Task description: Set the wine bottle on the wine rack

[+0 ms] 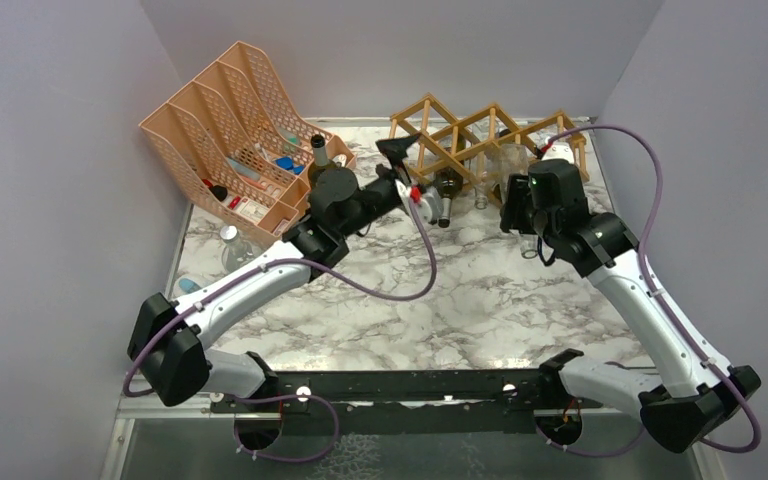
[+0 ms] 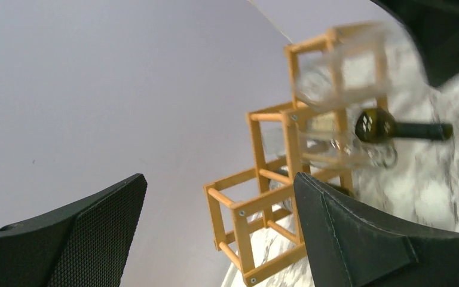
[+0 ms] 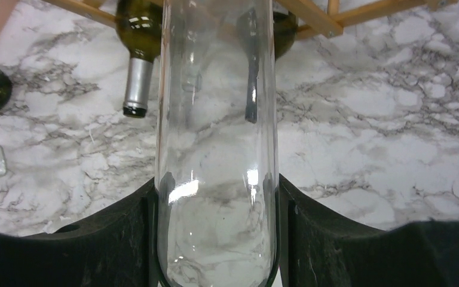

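A marble table [image 1: 480, 300] sits between lavender walls. The right gripper [image 3: 215, 203] is clamped around the clear wine bottle [image 3: 215, 119], whose far end reaches the wine rack [image 1: 480, 130] straight ahead of the fingers. The left gripper [image 2: 218, 221] stands wide apart and empty, facing the rack. This looks like the insertion step. Next, line the bottle up with a free cell, push it forward and let go.
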